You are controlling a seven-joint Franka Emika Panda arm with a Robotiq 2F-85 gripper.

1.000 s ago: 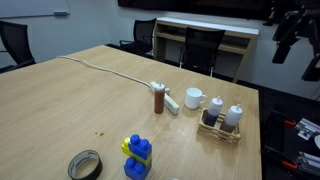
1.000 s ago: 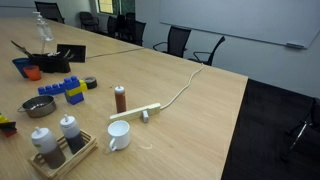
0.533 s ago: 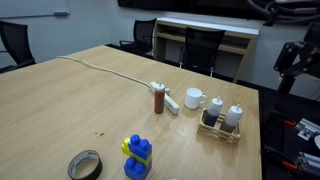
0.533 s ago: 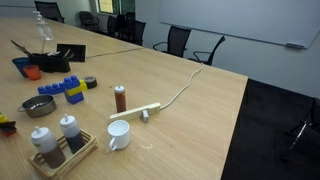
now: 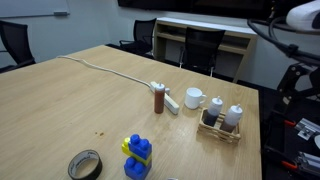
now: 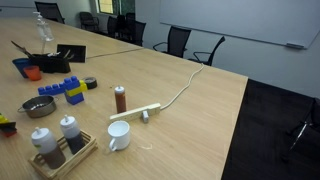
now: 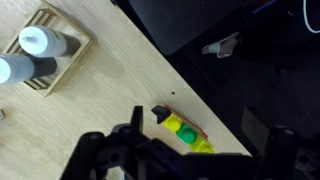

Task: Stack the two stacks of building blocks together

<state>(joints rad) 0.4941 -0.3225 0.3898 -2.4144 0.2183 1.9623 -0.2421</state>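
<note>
The pincer (image 7: 195,160) is seen dark and blurred at the bottom of the wrist view, its jaws spread wide, with nothing held or touched. Just above it in that view, a small stack (image 7: 182,130) of yellow, green and red studded plastic bricks is set at the table's edge. A chunkier blue and yellow stack (image 5: 137,157) is shown in both exterior views, apart from the small stack, with a metal bowl (image 6: 40,106) between them. A dark tape ring (image 5: 85,165) is seen near it. Farther off, a brown cylindrical shaker (image 5: 159,100), a white mug (image 5: 194,98) and a wooden rack (image 5: 222,130) of two white bottles are placed on the pale wood table (image 5: 60,110).
</note>
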